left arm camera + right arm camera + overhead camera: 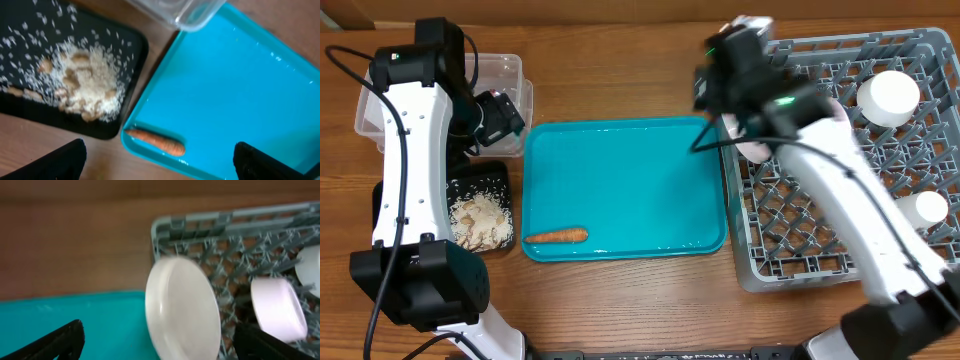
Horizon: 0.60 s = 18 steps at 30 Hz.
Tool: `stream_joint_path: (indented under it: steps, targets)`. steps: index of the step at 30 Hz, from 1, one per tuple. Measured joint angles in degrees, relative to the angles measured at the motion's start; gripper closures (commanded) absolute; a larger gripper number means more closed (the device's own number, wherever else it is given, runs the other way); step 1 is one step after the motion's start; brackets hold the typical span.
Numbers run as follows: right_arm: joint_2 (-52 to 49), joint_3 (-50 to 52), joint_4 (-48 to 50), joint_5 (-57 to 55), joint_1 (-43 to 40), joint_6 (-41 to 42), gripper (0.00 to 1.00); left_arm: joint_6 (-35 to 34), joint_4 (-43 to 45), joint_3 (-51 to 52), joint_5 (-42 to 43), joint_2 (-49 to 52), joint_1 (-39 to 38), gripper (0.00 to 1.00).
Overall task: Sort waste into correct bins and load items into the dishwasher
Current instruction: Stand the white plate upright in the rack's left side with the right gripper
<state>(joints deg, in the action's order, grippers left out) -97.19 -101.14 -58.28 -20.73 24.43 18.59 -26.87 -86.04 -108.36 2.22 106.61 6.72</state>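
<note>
Left gripper point(160, 166): fingers spread wide, nothing between them, poised by the teal tray's point(240, 85) far-left corner. Nearer the front lies the small orange carrot point(155, 142), tapered and lying flat inside the teal tray along its near rim. The black tray sits just beside the teal tray's left edge and holds a heap of beige rice-like food scraps point(82, 85), with loose grains scattered over its floor. The clear plastic tub point(185, 12) stands at the teal tray's far-left corner; its contents cannot be made out. Right gripper point(162, 342): fingers likewise spread wide and gripping nothing, over the teal tray's right edge. Just ahead of it the pale pink plate point(182, 307), round and glossy, stands on edge and slightly tilted in the grey dish rack point(225, 230), at the rack's side bordering the teal tray. Farther from the teal tray, a small pink bowl point(277, 307) lies on its side among the pegs. A white bowl point(888, 97) and a small white cup point(930, 208) occupy the rack's far side.
</note>
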Motion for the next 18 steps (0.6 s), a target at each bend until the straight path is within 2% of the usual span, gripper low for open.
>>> stream_joint_path:
  steps: [5,9,15,18]
  targets:
    - [1.5,-2.5,-0.2,11.1,-13.3,-1.6,0.0,-1.7,-2.6,2.8,2.3,0.0,-1.9,0.03]
    - [1.3,-2.4,-1.5,18.6,-22.8,-3.8,0.0,-5.6,-3.5,6.0,3.5,0.0,-6.4,0.0]
    - [1.3,-2.4,-2.7,23.9,-31.8,-6.7,0.0,-16.4,-2.9,11.8,4.2,0.0,-15.8,0.0]
    - [1.3,-2.4,-2.7,24.6,-33.9,-7.1,0.0,-24.9,-1.5,16.0,3.3,0.0,-18.8,0.0]
